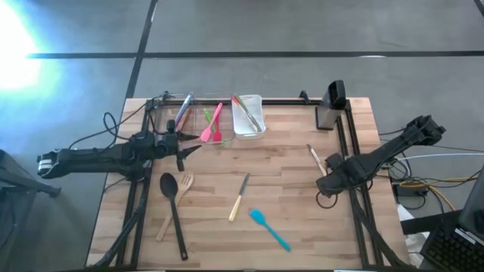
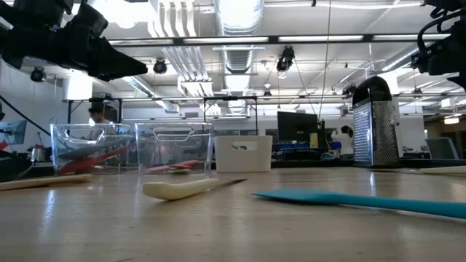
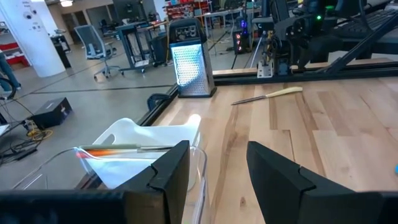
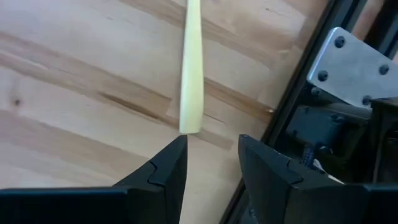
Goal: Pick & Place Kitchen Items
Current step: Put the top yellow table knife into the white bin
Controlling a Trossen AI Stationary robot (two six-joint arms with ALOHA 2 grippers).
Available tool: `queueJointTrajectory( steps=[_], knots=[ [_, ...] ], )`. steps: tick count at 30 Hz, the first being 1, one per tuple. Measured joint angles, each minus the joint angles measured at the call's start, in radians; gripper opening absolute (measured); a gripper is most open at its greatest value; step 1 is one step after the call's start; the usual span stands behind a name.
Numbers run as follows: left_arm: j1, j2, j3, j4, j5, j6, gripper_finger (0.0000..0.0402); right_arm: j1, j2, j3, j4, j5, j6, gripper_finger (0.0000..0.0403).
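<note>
Knife [image 4: 191, 68] near the table's [image 1: 302, 219] right rail, cream handle end just ahead of the right gripper [image 4: 211, 146], fingers spread, nothing between. Best to nudge forward until the handle sits between both fingers, drop low, then close squarely across it. Left gripper [image 3: 217, 155] spread and empty by the bins [image 1: 248, 134]. Count: one table, three bins, one grater [image 1: 330, 109], five loose utensils [image 1: 270, 229], knife included.
</note>
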Motion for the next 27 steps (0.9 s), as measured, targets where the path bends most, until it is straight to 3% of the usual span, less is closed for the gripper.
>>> queueJointTrajectory(
  steps=[6,11,19,27],
  knots=[
    [0.001,0.0,0.0,-0.004,0.0,0.0,0.0163,-0.019,0.028,0.001,0.016,-0.016,-0.011,0.0159],
    [0.001,0.0,0.0,-0.005,0.0,0.0,0.0163,-0.046,0.085,0.005,0.166,-0.021,-0.092,0.0178],
    [0.0,0.0,0.0,-0.005,0.0,0.0,0.0163,-0.125,0.235,-0.022,0.121,-0.115,-0.227,0.0193],
    [0.0,0.0,0.0,-0.006,0.0,0.0,0.0163,-0.185,0.25,-0.029,0.133,-0.15,-0.302,0.0195]
  ],
)
